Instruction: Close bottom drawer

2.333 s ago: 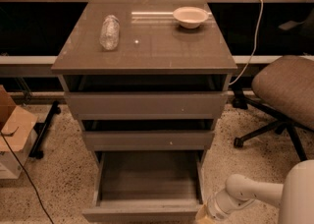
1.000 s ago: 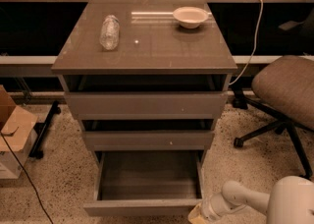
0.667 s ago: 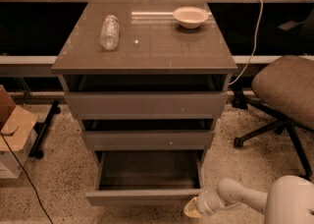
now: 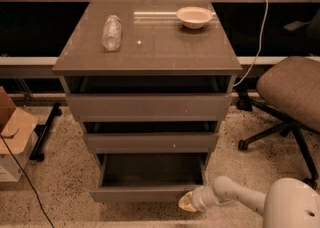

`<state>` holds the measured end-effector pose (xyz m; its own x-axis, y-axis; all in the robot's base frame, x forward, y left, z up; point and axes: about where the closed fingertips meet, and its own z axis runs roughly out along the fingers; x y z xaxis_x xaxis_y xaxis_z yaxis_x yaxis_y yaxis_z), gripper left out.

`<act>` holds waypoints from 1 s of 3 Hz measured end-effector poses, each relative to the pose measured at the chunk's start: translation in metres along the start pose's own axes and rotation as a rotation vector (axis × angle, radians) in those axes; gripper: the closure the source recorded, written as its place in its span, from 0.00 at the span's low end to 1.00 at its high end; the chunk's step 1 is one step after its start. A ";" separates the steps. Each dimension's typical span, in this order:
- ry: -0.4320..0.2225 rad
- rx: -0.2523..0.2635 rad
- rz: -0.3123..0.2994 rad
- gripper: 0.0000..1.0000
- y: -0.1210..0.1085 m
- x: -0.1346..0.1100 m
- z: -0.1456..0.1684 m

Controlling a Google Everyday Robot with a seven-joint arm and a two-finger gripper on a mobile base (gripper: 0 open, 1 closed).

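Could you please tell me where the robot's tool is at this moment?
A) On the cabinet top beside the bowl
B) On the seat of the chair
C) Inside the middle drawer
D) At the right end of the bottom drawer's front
D: the tool sits low at the right end of the front of the bottom drawer, which is partly pulled out.

No legible writing
The bottle [image 4: 111, 32], bowl [image 4: 194, 17] and the claw [image 4: 186, 202] at the bottom drawer [image 4: 145, 193]'s right front corner show no readable marks.
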<state>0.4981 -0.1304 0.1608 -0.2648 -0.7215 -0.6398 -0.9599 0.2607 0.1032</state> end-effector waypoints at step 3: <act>-0.037 0.096 -0.156 1.00 -0.047 -0.024 0.027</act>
<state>0.5520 -0.1080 0.1507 -0.1078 -0.7343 -0.6702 -0.9753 0.2089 -0.0720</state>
